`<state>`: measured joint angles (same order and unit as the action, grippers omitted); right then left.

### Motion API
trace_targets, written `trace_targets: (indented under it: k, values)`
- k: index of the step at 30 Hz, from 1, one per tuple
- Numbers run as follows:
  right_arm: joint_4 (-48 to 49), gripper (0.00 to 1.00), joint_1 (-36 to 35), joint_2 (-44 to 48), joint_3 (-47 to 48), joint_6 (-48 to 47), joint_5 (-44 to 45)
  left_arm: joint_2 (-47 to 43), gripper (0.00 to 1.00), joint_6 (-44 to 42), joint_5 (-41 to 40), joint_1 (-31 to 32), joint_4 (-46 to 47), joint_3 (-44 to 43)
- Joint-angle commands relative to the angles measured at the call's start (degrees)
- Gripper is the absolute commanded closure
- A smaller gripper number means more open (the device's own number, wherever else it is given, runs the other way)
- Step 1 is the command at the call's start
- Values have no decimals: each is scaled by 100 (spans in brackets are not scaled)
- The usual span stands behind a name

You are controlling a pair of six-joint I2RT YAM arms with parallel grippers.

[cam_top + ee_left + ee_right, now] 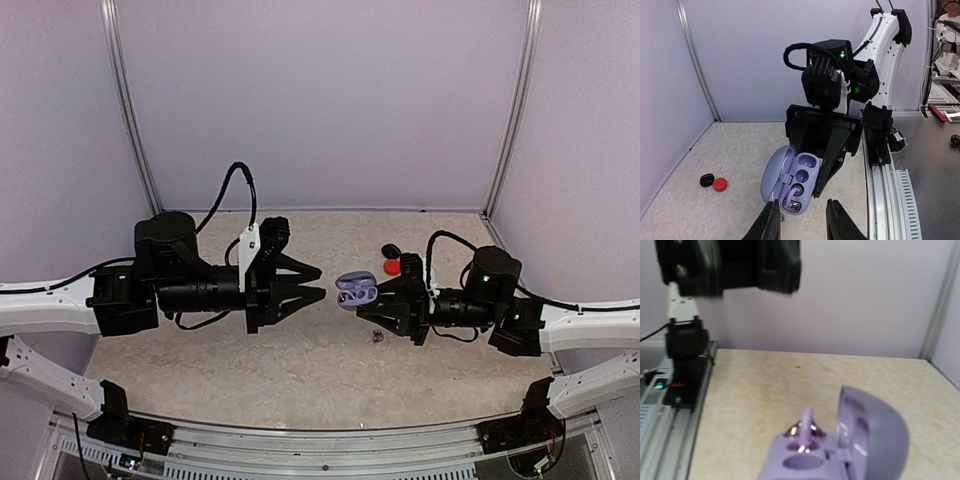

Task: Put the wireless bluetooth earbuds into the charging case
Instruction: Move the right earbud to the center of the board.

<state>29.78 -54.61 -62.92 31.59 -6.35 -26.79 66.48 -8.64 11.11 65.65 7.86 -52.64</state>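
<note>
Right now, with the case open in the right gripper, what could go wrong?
1. The earbud stands proud in the purple case, unseated; tilting could drop it.
2. Only the right gripper holds the case; a push from the open left gripper could shift it.

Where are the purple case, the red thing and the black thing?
purple charging case (775, 175): left wrist view, inside of lid.
red piece (720, 185): left wrist view, top.
black piece (706, 180): left wrist view, top.

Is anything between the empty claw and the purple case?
No. In the top view, only bare tabletop shows between the left gripper and the purple case.
</note>
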Motion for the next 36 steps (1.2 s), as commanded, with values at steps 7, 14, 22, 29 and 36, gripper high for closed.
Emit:
trace_targets:
  k: [7,14,22,29,36]
  values:
    - [-149,100,-67,-238,375,98,-895,191,78,-1437,142,187,-748,-167]
    - [-261,100,-75,-385,491,108,-1089,371,81,-1612,-330,381,-707,-239]
    - [-280,100,-84,-490,532,99,-1186,341,82,-1660,-544,414,-644,-261]
    - [-297,100,-117,-486,541,72,-1166,387,82,-1662,-573,422,-677,-281]
    - [-268,100,-120,-443,550,96,-1140,490,84,-1684,-474,423,-751,-260]
